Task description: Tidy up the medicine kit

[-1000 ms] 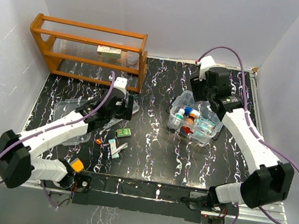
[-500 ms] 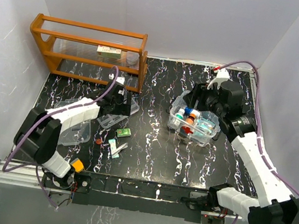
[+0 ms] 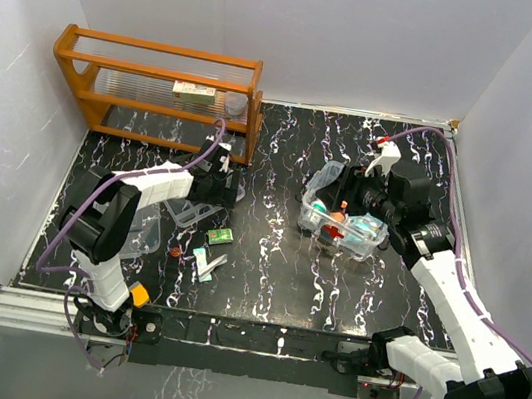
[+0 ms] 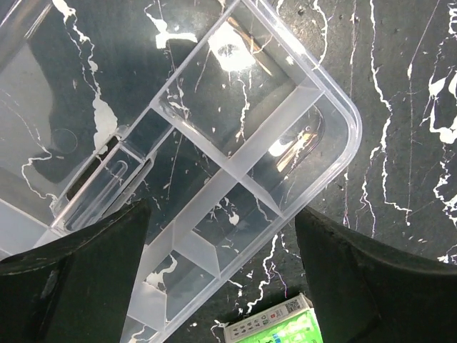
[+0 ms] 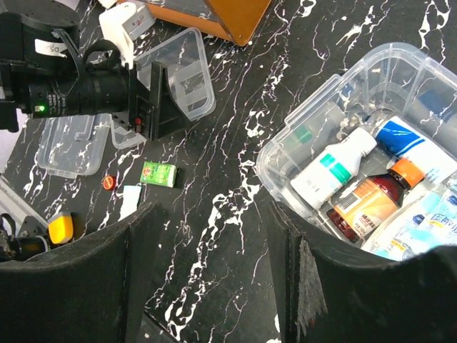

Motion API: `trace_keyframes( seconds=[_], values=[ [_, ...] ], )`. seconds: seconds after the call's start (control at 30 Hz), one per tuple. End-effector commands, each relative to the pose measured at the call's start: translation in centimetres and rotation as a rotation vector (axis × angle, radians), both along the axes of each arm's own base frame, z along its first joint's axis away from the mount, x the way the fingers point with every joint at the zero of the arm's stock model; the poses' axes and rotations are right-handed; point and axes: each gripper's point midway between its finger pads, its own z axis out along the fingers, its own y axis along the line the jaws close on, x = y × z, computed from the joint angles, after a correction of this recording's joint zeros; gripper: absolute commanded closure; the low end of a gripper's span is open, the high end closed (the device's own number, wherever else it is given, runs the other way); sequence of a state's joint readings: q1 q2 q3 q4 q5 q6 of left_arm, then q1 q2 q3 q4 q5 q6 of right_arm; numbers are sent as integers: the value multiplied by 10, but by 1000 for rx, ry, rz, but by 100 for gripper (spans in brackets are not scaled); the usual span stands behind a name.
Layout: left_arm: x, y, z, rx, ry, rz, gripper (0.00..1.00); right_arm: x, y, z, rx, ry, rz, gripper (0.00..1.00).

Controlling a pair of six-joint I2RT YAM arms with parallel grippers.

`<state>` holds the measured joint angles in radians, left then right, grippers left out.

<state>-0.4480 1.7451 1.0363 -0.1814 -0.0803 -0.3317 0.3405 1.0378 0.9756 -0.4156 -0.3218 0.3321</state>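
The medicine kit box (image 3: 370,244) is clear, stands right of centre and holds several bottles and a tube. In the right wrist view its rim (image 5: 285,139) surrounds a white bottle (image 5: 335,168) and an amber bottle (image 5: 371,200). My right gripper (image 3: 348,190) (image 5: 214,286) hovers open and empty by the box's left side. The clear divided tray insert (image 3: 193,212) (image 4: 235,143) lies left of centre. My left gripper (image 3: 219,192) (image 4: 221,286) is open just above the insert's near edge. The flat clear lid (image 3: 135,229) (image 5: 68,146) lies further left.
A green box (image 3: 219,237) (image 4: 275,330) (image 5: 158,174), white sachets (image 3: 205,263) and a small red cap (image 3: 175,252) lie in front of the tray insert. The orange wooden rack (image 3: 163,82) stands at the back left.
My right gripper has come forward from behind the kit box to hover over its left side. My left arm has folded in, with its gripper lowered over the tray insert.
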Motion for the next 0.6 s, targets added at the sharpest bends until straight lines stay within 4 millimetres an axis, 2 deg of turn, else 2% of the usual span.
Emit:
trace_keyframes(
  seconds=[0.0, 0.17, 0.4, 0.57],
  values=[
    [-11, -4, 4, -30, 67, -37, 19, -2, 5, 22, 58, -69, 16, 43],
    [-24, -20, 8, -116, 117, -100, 22, -6, 7, 18, 71, -47, 23, 43],
    [-42, -56, 14, -327, 188, -183, 30, -12, 8, 2, 97, 22, 7, 46],
    [-49, -73, 24, -435, 203, -215, 32, -18, 20, -5, 95, 45, 16, 48]
  ],
)
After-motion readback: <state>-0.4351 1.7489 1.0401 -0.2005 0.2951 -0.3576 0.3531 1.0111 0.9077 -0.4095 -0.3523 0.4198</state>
